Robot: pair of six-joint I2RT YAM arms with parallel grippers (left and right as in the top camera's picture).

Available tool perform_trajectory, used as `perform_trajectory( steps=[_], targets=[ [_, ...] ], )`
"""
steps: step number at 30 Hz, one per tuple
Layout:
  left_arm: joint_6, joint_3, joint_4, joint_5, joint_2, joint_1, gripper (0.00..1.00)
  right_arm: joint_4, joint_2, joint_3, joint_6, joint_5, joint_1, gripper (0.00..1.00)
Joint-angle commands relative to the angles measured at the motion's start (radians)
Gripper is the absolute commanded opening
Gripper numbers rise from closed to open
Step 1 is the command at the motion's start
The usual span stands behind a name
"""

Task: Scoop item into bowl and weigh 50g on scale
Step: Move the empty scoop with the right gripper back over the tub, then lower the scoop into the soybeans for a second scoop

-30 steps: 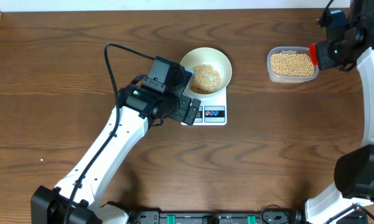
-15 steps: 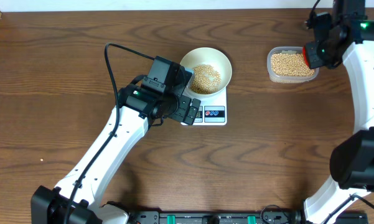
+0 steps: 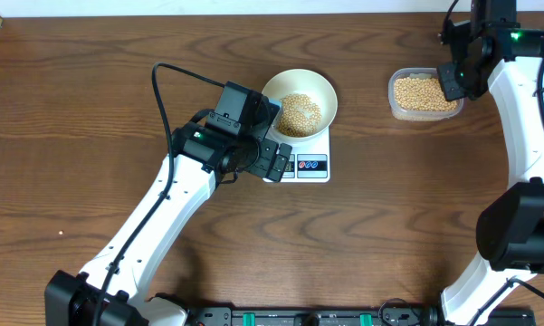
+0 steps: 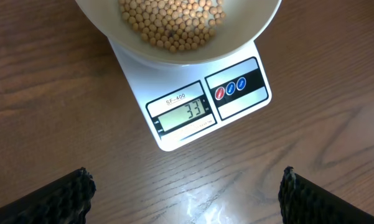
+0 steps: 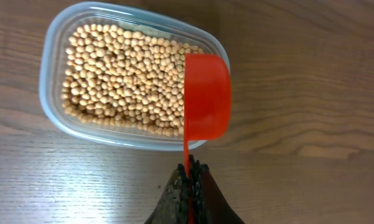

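The white bowl (image 3: 299,101) sits on the white scale (image 3: 300,159) and holds a heap of tan beans (image 3: 300,114). In the left wrist view the scale (image 4: 199,109) reads 33 below the bowl (image 4: 180,37). My left gripper (image 4: 185,193) is open and empty, hovering over the table just in front of the scale. My right gripper (image 5: 190,177) is shut on the thin handle of a red scoop (image 5: 205,96). The scoop is turned on its side over the right end of the clear tub (image 5: 50,56) of beans (image 5: 124,78). In the overhead view the right gripper (image 3: 454,81) is at the tub's right edge.
The clear plastic tub (image 3: 424,94) stands at the back right of the brown wooden table. The left arm's black cable (image 3: 163,91) loops up to the left of the bowl. The table's far edge runs along the top of the overhead view.
My right arm has moved slightly left and down, bringing the scoop over the right end of the bean tub. The left arm, bowl and scale have not moved.
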Motion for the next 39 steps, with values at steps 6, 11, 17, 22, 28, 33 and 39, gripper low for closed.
perform_trajectory(
  steps=[6,11,17,22,28,33,39],
  targets=[
    [0.002,-0.01,0.0,-0.013,0.01,0.002,0.96,0.005,0.056,-0.004,0.026,0.034,0.009,0.01],
    [0.002,-0.01,0.0,-0.013,0.01,0.002,0.96,0.01,0.057,-0.004,0.026,0.034,0.015,0.01],
    [0.002,-0.01,0.0,-0.013,0.01,0.002,0.96,0.01,0.068,-0.005,0.037,0.034,0.022,0.01],
    [0.002,-0.01,0.0,-0.013,0.01,0.002,0.96,0.014,0.082,-0.005,0.055,0.03,0.022,0.01],
    [0.002,-0.01,0.0,-0.013,0.01,0.002,0.96,0.013,0.089,-0.005,0.074,0.026,0.022,0.01],
    [0.002,-0.01,0.0,-0.013,0.01,0.002,0.96,0.013,0.089,-0.005,0.082,0.018,0.022,0.01],
    [0.002,-0.01,0.0,-0.013,0.01,0.002,0.96,0.013,0.09,-0.005,0.097,-0.016,0.022,0.01]
  ],
)
